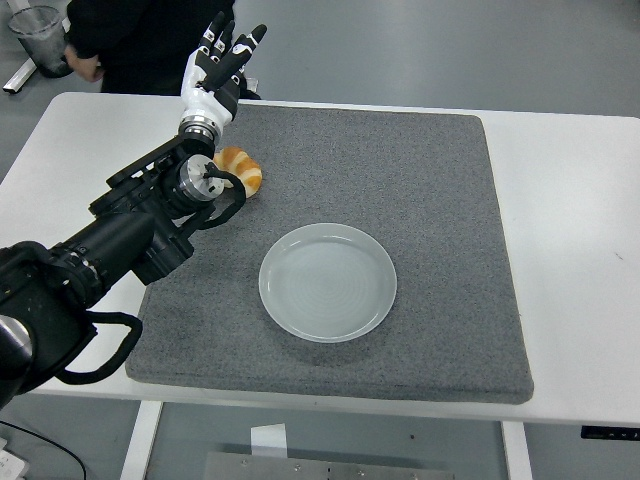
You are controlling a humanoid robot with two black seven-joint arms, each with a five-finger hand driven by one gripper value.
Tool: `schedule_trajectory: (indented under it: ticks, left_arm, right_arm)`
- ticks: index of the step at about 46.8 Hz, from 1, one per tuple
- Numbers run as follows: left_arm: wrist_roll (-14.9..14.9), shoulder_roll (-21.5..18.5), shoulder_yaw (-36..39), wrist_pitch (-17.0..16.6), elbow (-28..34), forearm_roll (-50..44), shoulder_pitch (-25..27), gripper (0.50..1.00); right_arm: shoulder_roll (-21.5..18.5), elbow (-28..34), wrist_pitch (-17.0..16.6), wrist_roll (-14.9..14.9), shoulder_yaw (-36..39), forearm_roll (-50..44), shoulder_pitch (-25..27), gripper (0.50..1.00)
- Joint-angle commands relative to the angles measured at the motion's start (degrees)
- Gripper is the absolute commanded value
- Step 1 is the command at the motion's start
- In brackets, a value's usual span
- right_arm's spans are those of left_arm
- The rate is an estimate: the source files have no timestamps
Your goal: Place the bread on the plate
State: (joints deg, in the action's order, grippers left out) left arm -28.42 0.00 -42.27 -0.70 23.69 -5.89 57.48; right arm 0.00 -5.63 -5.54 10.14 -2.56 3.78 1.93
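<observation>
Task status: not started as far as visible. The bread (240,171) lies on the grey mat (420,200); the plate (328,282) holds nothing.
Done: nothing of the placement itself. The left arm reaches in over the mat's far-left corner; no grasp made.
Left to do: bring the hand down to the bread, close on it, lift, carry to the plate, set down, let go.
Left hand (216,62): raised, fingers (247,44) spread apart and pointing up and away, toward the far edge of the bench (570,200). Holds nothing.
Right hand: out of frame.
Bread position: far-left part of the mat, near its left edge, partly hidden behind the left wrist/forearm. Only its right portion shows; golden-brown, rounded.
Bread vs. hand: the bread sits below and nearer than the hand, beside the wrist joint rather than under the palm. Hand and bread apart, no contact. Whether the forearm touches the bread: cannot tell.
Bread vs. plate: plate lies near the mat's centre, to the right of and nearer than the bread; clear gap of bare mat between them.
Judgement: the hand appears past the bread, so it prob. needs to come back and down before any grasp.
Background: a person in dark clothing stands at the far edge of the bench, upper left.
</observation>
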Motion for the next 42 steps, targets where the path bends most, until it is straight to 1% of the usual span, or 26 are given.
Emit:
schedule_trajectory:
  ticks: [1, 5, 8, 10, 12, 14, 16, 19, 22, 27, 29, 35, 39, 42]
  left_arm:
    - [-0.14, 0.00, 0.08, -0.43, 0.22, 0.09, 0.00, 1.000]
    - [-0.41, 0.00, 0.17, -2.80, 0.48, 0.53, 0.00, 1.000]
    - [-0.32, 0.00, 0.35, -3.51, 1.80, 0.97, 0.00, 1.000]
    - [-0.32, 0.00, 0.79, -4.56, 2.85, 1.14, 0.17, 1.000]
    - [-0.23, 0.00, 1.84, -6.58, 3.29, 1.23, 0.70, 1.000]
    - [-0.15, 0.00, 3.24, -9.21, 3.47, 1.23, 1.58, 1.000]
    - [0.12, 0.00, 5.44, -10.28, 4.17, 1.23, 2.19, 1.000]
    - [0.21, 0.00, 9.39, -10.98, 4.96, 1.32, 3.33, 1.000]
    - [0.21, -0.35, 14.39, -11.07, 5.31, 1.32, 5.88, 1.000]
    - [0.21, -4.65, 24.94, -11.51, 6.98, 1.41, 9.92, 1.000]
    - [0.21, -7.19, 28.81, -11.51, 8.65, 1.41, 11.59, 1.000]
    - [0.56, -13.61, 36.72, -11.60, 12.34, 1.41, 16.43, 1.000]
    - [1.61, -19.32, 41.12, -10.46, 17.69, 1.50, 18.63, 1.000]
    - [1.70, -23.28, 46.30, -10.28, 22.88, 1.58, 21.43, 1.000]
  right_arm:
    - [0.00, 0.00, 0.00, -0.03, 0.01, 0.00, 0.00, 0.932]
    - [0.00, 0.00, 0.00, -0.03, 0.01, 0.00, 0.00, 0.932]
    - [0.00, 0.00, 0.00, -0.03, 0.01, 0.00, 0.00, 0.932]
    - [0.00, 0.00, 0.00, -0.03, -0.08, 0.00, 0.00, 0.932]
    - [0.00, 0.00, 0.00, -0.03, 0.01, 0.00, 0.00, 0.932]
    - [0.00, 0.00, 0.00, -0.03, 0.01, 0.00, 0.00, 0.932]
    - [0.00, 0.00, 0.00, 0.06, 0.01, 0.00, 0.00, 0.932]
    - [0.00, 0.00, 0.00, -0.03, 0.01, 0.00, 0.00, 0.932]
    - [0.00, 0.00, 0.00, -0.03, 0.01, 0.00, 0.00, 0.932]
    - [0.00, 0.00, 0.00, -0.03, 0.01, 0.00, 0.00, 0.932]
    - [0.00, 0.00, 0.00, -0.03, 0.01, 0.00, 0.00, 0.932]
    - [0.00, 0.00, 0.00, 0.06, 0.01, 0.00, 0.00, 0.932]
    - [0.00, 0.00, 0.00, -0.03, -0.08, 0.00, 0.00, 0.932]
    - [0.00, 0.00, 0.00, 0.06, 0.01, 0.00, 0.00, 0.932]
